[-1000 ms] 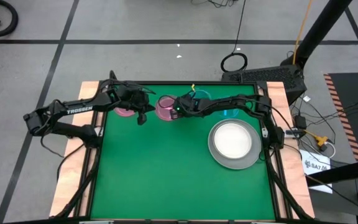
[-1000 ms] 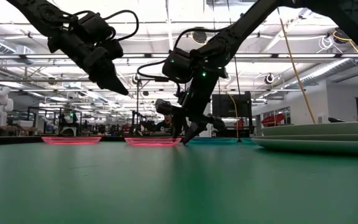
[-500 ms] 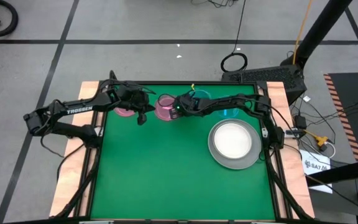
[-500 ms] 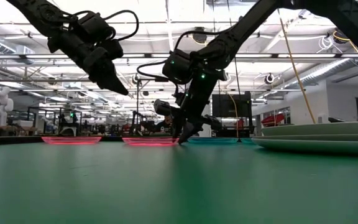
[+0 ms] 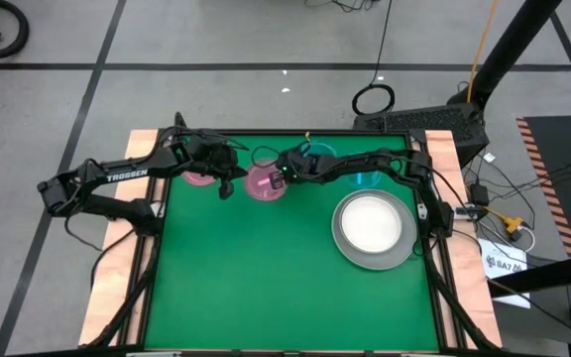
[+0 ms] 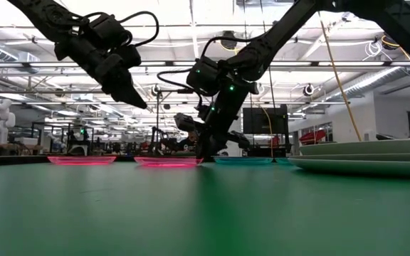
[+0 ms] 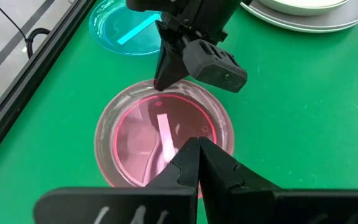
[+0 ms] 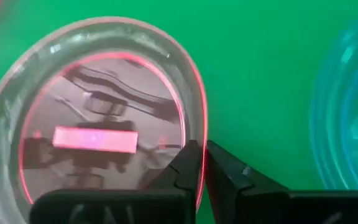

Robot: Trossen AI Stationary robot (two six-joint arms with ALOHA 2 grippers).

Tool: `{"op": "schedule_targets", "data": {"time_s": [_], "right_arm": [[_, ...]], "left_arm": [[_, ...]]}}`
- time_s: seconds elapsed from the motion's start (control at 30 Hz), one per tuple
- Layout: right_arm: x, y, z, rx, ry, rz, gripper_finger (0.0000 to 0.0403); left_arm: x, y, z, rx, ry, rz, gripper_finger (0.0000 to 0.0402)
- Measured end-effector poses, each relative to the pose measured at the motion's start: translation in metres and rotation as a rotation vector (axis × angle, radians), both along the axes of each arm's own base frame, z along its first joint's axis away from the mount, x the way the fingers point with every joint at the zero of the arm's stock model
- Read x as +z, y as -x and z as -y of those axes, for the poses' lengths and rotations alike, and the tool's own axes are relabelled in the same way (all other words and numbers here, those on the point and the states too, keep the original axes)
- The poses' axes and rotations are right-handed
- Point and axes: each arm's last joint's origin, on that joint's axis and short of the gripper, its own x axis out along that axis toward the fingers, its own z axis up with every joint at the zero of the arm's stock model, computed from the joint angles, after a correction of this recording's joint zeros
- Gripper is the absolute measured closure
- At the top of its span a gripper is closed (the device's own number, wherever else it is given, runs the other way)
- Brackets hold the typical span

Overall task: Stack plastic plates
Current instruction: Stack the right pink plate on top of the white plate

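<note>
Plates lay mostly unstacked: the right gripper [image 5: 278, 179] pinched the rim of one pink plate [image 5: 264, 183] at the table's [image 5: 266, 288] far side, another pink plate [image 5: 197, 178] beside it, blue plates [image 5: 368, 178] nearby, white plate [image 5: 371, 222] already on grey plate [image 5: 346, 248]. Left gripper [image 5: 227, 186] hovered closed, holding nothing.

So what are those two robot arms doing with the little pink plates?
The right gripper is pinched shut on the rim of a small see-through pink plastic plate, which sits flat on the green table. The left gripper hangs shut above the table, between that plate and a second small pink plastic plate. Small blue plastic plates lie behind the right arm. A white plastic plate already rests on a big grey plastic plate.
</note>
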Motion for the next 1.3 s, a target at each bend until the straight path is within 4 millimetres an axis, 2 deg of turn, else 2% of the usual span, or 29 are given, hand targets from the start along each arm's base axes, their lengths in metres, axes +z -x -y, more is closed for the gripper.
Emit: {"op": "schedule_targets", "data": {"time_s": [0.23,0.57,0.8,0.93,1.3], "right_arm": [[0.003,-0.004,0.002,0.052,-0.008,0.057,0.04],[0.007,-0.002,0.003,0.161,-0.043,0.051,0.0401],[0.03,0.009,0.01,0.292,-0.1,0.061,0.0401],[0.046,0.016,0.006,0.364,-0.083,0.041,0.0401],[0.071,0.029,-0.007,0.476,-0.113,0.013,0.0402]], "left_arm": [[-0.001,0.001,0.001,-0.003,0.006,-0.015,0.0396],[-0.001,0.001,0.0,-0.003,0.003,-0.011,0.0396],[0.001,-0.001,0.0,0.019,0.016,0.021,0.0396],[0.002,-0.002,0.0,0.024,0.026,0.026,0.0396],[0.002,-0.003,0.001,0.029,0.036,0.035,0.0396]]}}
